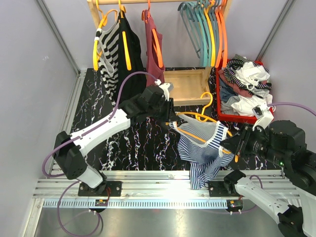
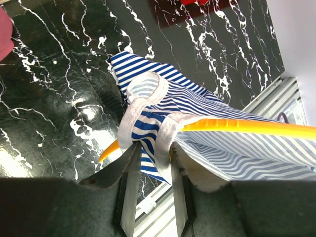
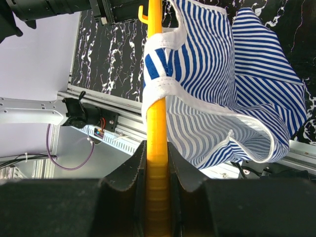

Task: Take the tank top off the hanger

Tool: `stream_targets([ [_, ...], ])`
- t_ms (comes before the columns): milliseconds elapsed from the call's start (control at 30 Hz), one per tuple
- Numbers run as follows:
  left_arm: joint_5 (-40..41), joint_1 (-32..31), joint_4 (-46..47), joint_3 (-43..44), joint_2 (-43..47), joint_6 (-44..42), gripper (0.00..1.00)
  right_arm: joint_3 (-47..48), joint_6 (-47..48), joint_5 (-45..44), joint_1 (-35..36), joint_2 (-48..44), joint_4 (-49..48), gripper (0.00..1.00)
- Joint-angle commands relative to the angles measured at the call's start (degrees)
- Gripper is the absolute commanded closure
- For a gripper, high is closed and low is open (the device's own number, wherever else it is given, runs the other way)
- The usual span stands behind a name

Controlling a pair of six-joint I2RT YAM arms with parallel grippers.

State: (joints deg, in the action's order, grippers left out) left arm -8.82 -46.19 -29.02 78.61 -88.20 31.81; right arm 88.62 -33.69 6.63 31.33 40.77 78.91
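A: Hanger [image 3: 157,129] is running straight ahead from the right gripper [image 3: 157,148], which is clamping it.
B: Tank top [image 1: 205,148]?
A: Hanging on it. The left gripper [image 2: 154,148] is straddling its strap [image 2: 148,106] at the tips; whether it's pinching, I cannot tell.

The tank top [image 1: 202,150] is blue-and-white striped, with white trim along the straps and neckline. Its hanger [image 1: 197,117] is yellow, shading to orange. The table [image 1: 128,143] is black marble pattern with white veins. The rack [image 1: 187,86] is pale tan wood. On it hang a black-and-white striped top [image 1: 108,54], a black top [image 1: 132,59] and a dusty-red top [image 1: 153,49], and at its right end spare hangers [image 1: 205,24] in teal, yellow and orange. Right of the rack, a red bin [image 1: 229,118] holds clothes [image 1: 249,79] in white, navy stripes and pink. The arms [image 1: 101,129] are white and black, their cables [image 1: 126,81] purple. The walls [image 1: 29,74] are pale lilac-grey.
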Motion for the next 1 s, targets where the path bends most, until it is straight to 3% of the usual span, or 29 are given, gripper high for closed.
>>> stream_targets([
  [0, 6.70, 2.34, -2.62, -1.70, 0.75, -3.69, 0.67, 3.05, 0.38, -1.18, -0.22, -1.93, 4.14, 1.00],
  [200, 6.36, 3.13, -2.36, -2.41, 1.10, -4.04, 0.68, 2.70, 0.12, -1.27, -0.13, -2.19, 4.32, 1.00],
  [300, 5.13, 3.13, -1.84, -2.32, 1.37, -3.86, 0.61, 2.26, -0.06, -1.27, -0.13, -2.28, 4.14, 1.00],
  [333, 4.69, 3.13, -1.49, -2.41, 1.54, -3.78, 0.52, 2.17, 0.03, -1.27, -0.22, -2.28, 4.14, 1.00],
  [433, 2.93, 3.13, -0.08, -3.02, 2.24, -3.78, 0.49, 2.08, -0.06, -1.27, -0.22, -2.19, 3.88, 1.00],
  [533, 1.44, 3.13, 0.89, -3.02, 2.16, -4.04, 0.59, 2.00, 0.03, -1.27, -0.22, -2.10, 3.53, 1.00],
  [700, 0.30, 3.13, 0.72, -2.93, 1.28, -4.48, 0.99, 2.00, 0.12, -1.53, -0.22, -1.84, 3.44, 1.00],
  [967, 3.28, 7.33, -2.54, -4.60, 1.63, -5.79, 1.00, 3.40, -0.50, -3.65, -0.22, -2.10, 3.97, 1.00],
])
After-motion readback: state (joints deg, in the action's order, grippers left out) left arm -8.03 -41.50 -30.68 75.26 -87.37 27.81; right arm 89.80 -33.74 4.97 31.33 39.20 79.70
